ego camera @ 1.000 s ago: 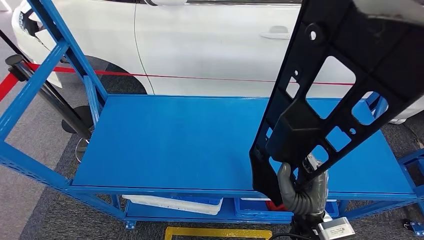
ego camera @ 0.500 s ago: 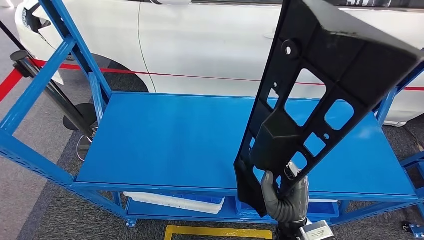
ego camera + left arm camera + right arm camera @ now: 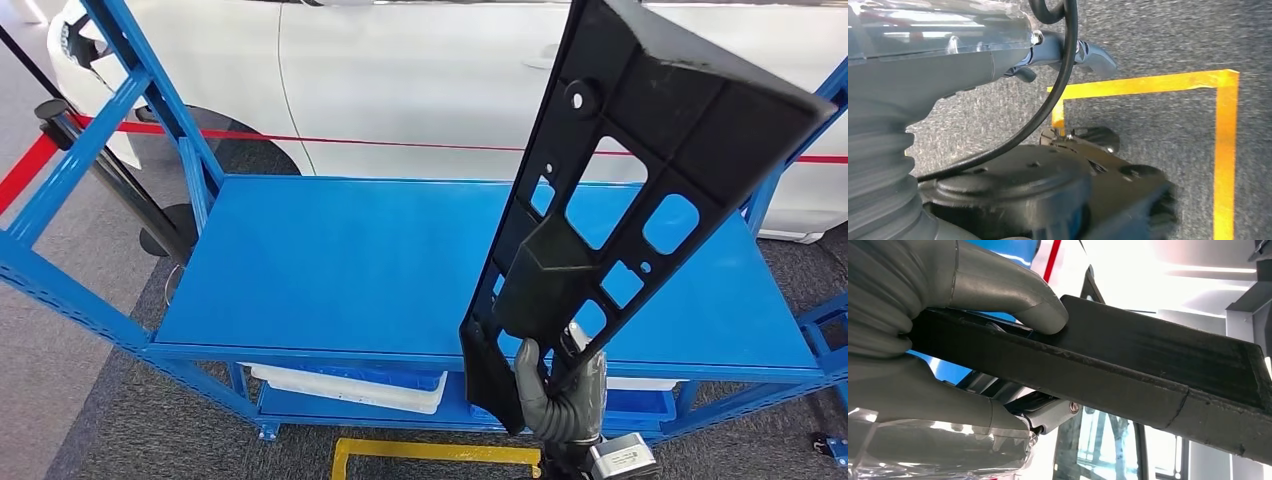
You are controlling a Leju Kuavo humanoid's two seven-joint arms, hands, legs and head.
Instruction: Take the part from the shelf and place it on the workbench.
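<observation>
Your right hand (image 3: 563, 396) holds the black part (image 3: 628, 170) upright over the near edge of the blue shelf (image 3: 330, 270).

Look at the grip: the part's lower end is pinched between the thumb and the fairly straight fingers, and in the right wrist view the thumb (image 3: 1013, 295) presses flat on its long narrow edge. The part leans up and to the right, its wide top end reaching past the shelf's far edge toward the white car (image 3: 400, 80). You have bare blue surface to the left of the part. The left hand (image 3: 923, 55) hangs over grey carpet with yellow floor tape (image 3: 1224, 150); you cannot tell how its fingers lie.
</observation>
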